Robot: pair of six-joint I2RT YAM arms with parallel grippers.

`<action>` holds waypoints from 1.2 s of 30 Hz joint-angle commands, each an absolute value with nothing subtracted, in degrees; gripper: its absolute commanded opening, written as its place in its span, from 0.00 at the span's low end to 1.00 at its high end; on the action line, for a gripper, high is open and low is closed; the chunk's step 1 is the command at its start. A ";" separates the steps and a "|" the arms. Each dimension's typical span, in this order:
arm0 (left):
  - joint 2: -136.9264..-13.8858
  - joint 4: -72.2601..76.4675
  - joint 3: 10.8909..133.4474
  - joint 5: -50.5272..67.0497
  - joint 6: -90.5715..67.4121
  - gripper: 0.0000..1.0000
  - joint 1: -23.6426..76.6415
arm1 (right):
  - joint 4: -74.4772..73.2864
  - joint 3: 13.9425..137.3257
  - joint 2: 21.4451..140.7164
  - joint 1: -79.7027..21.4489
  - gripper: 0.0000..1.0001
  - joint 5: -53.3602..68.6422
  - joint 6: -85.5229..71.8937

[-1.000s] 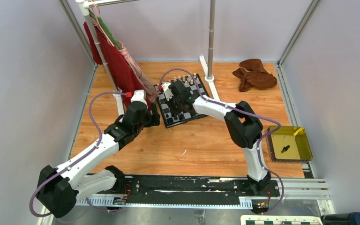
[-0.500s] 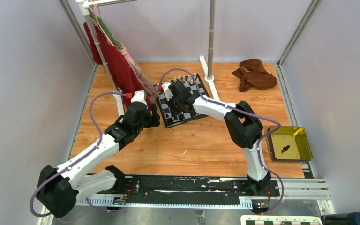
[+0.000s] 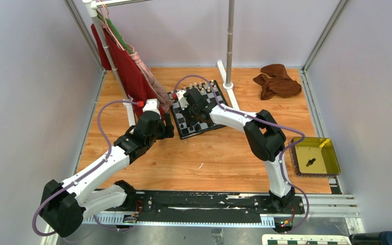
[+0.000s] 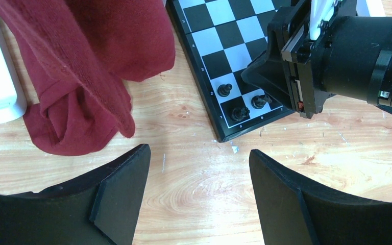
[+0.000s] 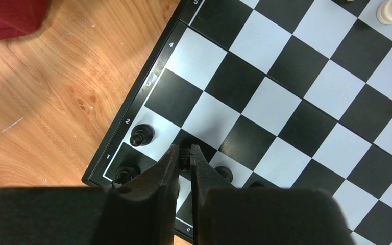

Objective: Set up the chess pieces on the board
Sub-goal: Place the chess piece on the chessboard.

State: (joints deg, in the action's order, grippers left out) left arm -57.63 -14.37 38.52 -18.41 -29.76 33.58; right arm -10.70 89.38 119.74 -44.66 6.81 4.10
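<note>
Top external view: wooden table (image 3: 209, 158) w/ the board (image 3: 185, 127) lying skewed at centre-rear, both arms reaching to its near-left corner. Cream pieces (image 3: 199, 87) stand along the far edge; the black ones sit at the near corner.

Left gripper (image 4: 199, 155) hangs over bare wood just off that corner, jaws wide apart, nothing between them.

Right gripper (image 5: 184, 149) is low over rank 2, fingers drawn almost together. A thin dark thing shows in the gap, prob. a black pawn (image 5: 184, 162), but I read it as on the board past the fingertips, not pinched. It's mostly hidden, so not certain.

Nearby, 1 pawn (image 5: 142, 136) stands on the rank-2 edge square, a corner piece (image 5: 125, 173) on rank 1 just beside it, and 1 more piece (image 5: 224, 173) on the other side of the fingers.

Handling, as a judgement:
- Pieces look light, rigid and smooth, w/ narrow bases, so they tip easily.
- Best hold is at the neck or head, fingers straight down, approx upright.
- Neighbours are close, so opening the jaws only a little should avoid knocking them.
- Board itself looks light and could slide on the wood if pushed sideways.
</note>
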 commanded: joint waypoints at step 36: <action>-54.26 -18.95 41.83 -20.77 -28.75 0.77 34.10 | -19.68 99.62 115.42 -44.70 0.27 -3.01 4.14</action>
State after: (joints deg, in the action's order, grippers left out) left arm -55.18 -17.08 38.79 -19.22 -29.74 33.58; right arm -15.40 98.56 119.46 -44.66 2.79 4.16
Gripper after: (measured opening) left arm 0.768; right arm 0.263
